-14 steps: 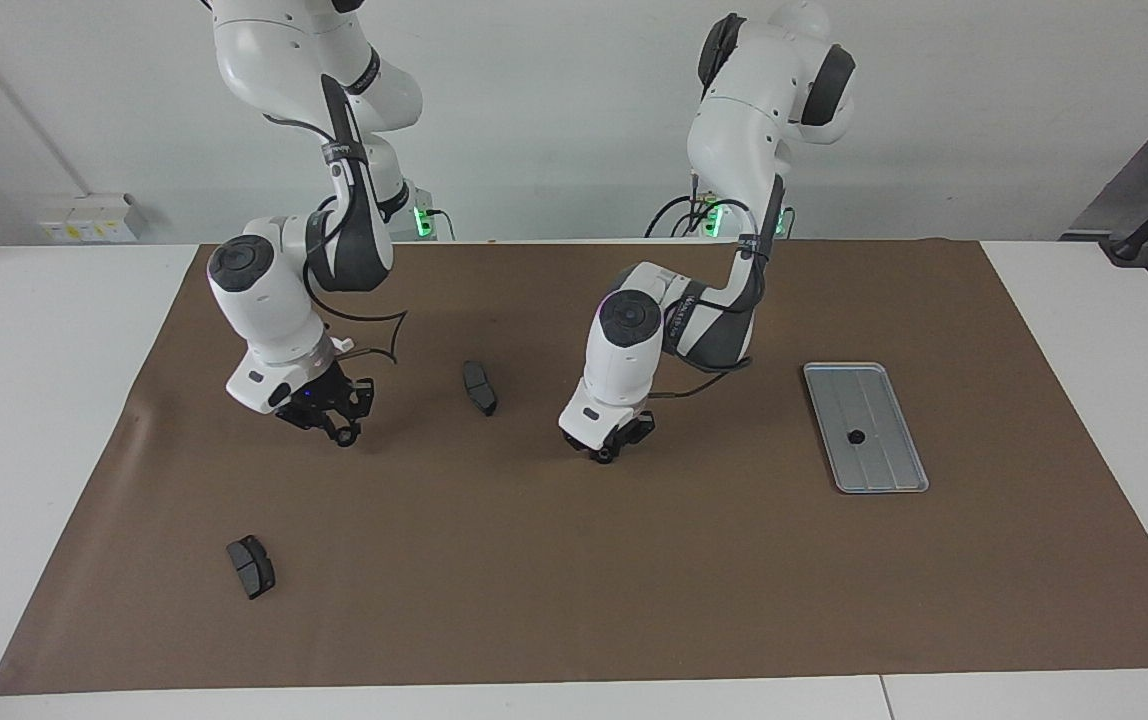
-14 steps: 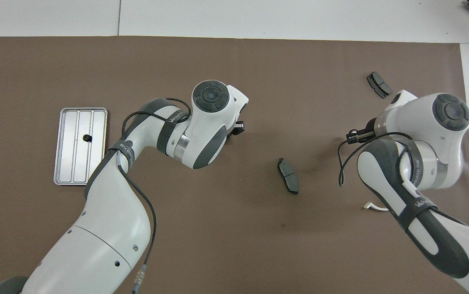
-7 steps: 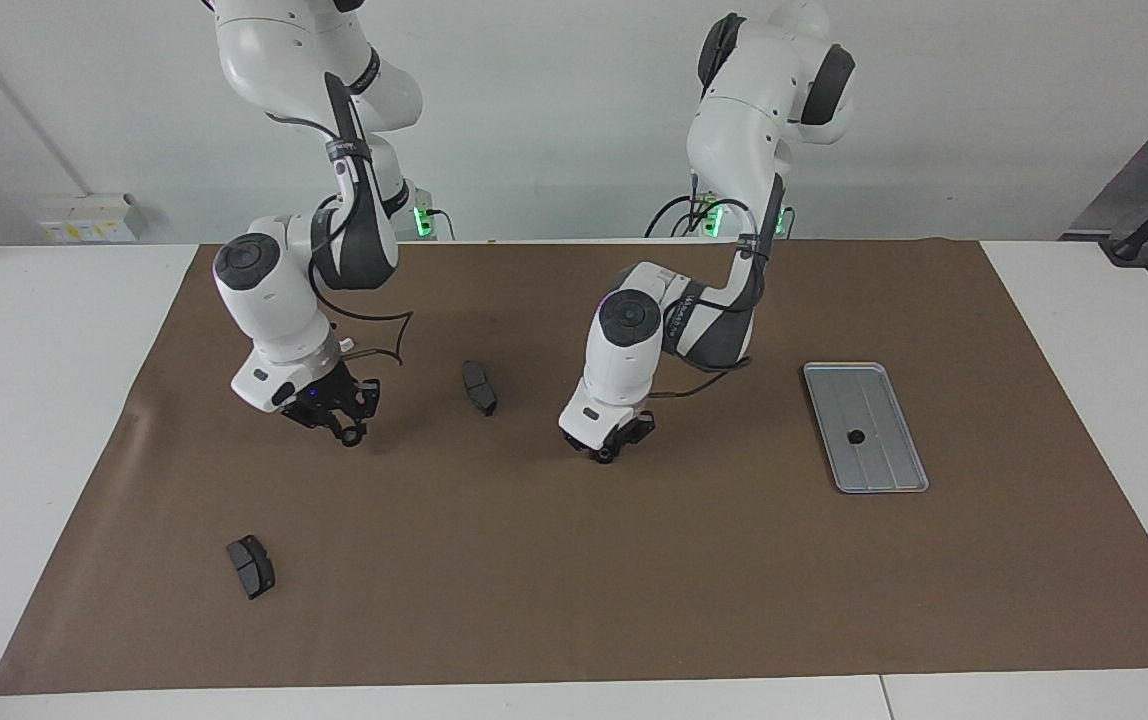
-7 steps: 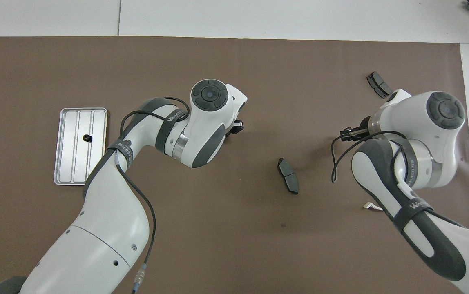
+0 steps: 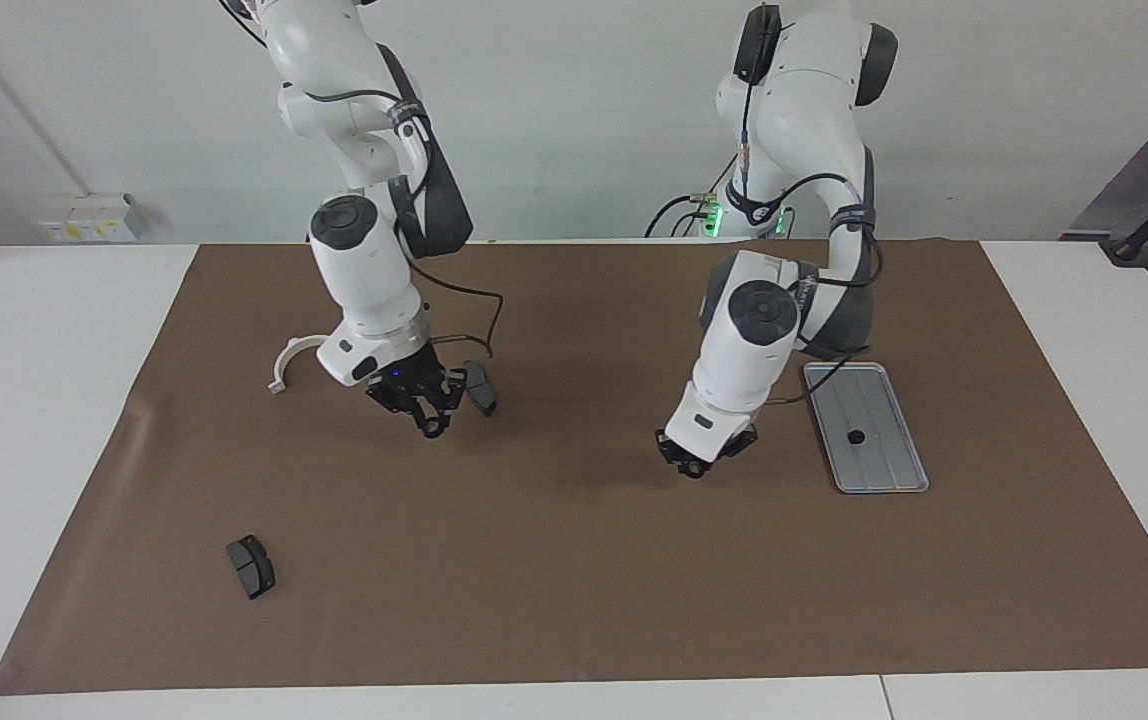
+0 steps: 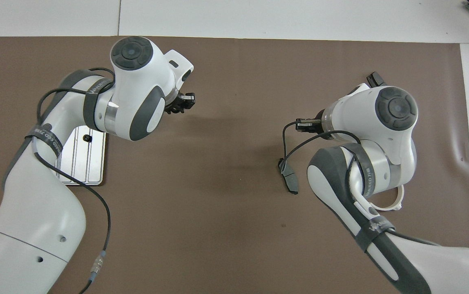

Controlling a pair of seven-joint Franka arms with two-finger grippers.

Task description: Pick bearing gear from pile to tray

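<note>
Left hand (image 5: 702,461) hung over bare brown mat (image 5: 574,560) just beside the tray (image 5: 892,478), on the tray's side toward the right arm's end of the surface. Its fingers were most likely closed on something, but can't tell what. Tray held one small black ring (image 5: 856,437) on its grooved floor. Judged step: left hand travelling toward the tray, possibly carrying a ring; next move would need it centred over the tray and lowered before letting go.

Right hand (image 5: 429,408) hovered with fingers most likely closed on something, can't tell what, over the mat beside a dark grey pad (image 5: 480,388), well apart from the tray. White half-ring bracket (image 5: 286,361) lay farther still from the tray. Second dark grey pad (image 5: 250,566) lay farthest from the tray, toward the right arm's end. No loose ring was visible on the mat, so the next pick target was unclear.
</note>
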